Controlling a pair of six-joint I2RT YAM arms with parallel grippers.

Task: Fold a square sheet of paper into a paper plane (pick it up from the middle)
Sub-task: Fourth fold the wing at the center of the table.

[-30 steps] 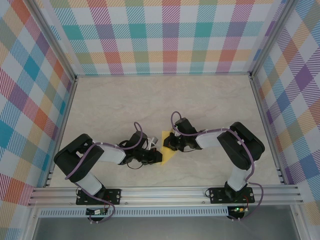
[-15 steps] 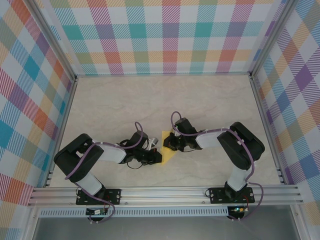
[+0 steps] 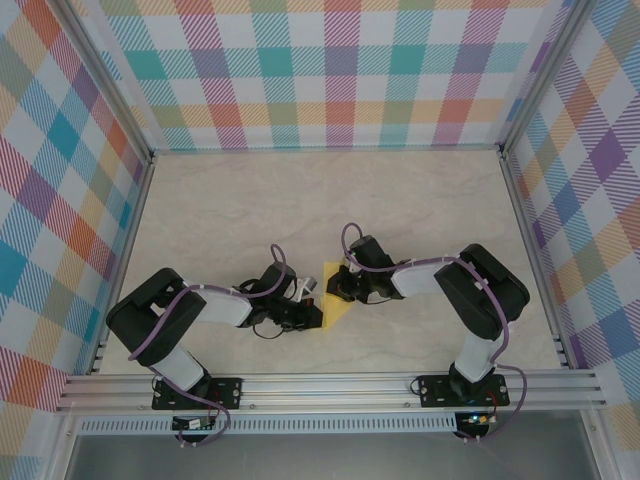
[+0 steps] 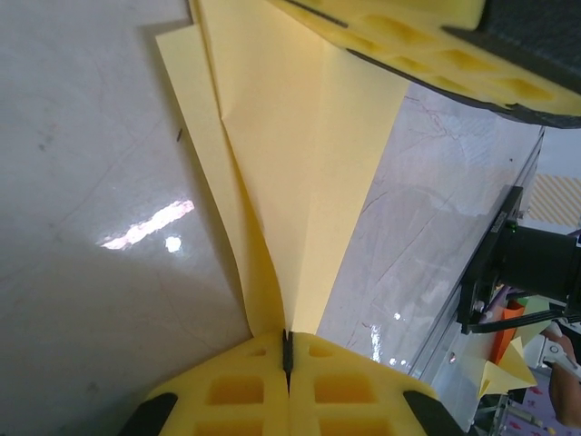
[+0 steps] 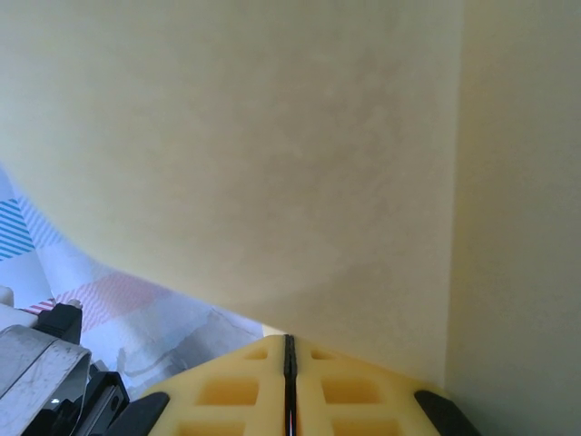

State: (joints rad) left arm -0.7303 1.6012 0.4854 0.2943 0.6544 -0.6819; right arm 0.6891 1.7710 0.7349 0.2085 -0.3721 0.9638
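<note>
From above, the left pincer (image 3: 318, 312) and the right pincer (image 3: 340, 291) meet tip to tip near the middle of the table (image 3: 250, 210), with the folded yellow sheet (image 3: 337, 311) between them. The sheet is largely hidden by the two heads, with one corner showing just beside the left pincer's tip. Beyond both pincers the table lies bare up to the far wall. The side walls stand well apart, and the near rail (image 3: 330, 385) is close behind the arms.

At the left wrist, the left pincer (image 4: 287, 343) has its yellow pads pressed flat together, pinching the narrow end of the folded yellow sheet (image 4: 309, 173). The paper fans out away from it, with a crease running down its length and a second layer showing along the left edge. At the far end, a pad of the right pincer (image 4: 408, 32) lies on the wide part. The sheet's left edge touches the table (image 4: 82, 136), or very nearly.

At the right wrist, the right pincer (image 5: 289, 343) is slightly open, close to the folded yellow sheet (image 5: 272, 154), which rises broad just ahead of its tip.

I judge this to be a fold mid-way, with one end held. The next move calls for laying a flap along the crease without tearing. One pincer must let go first, and the bare table beyond gives room.
</note>
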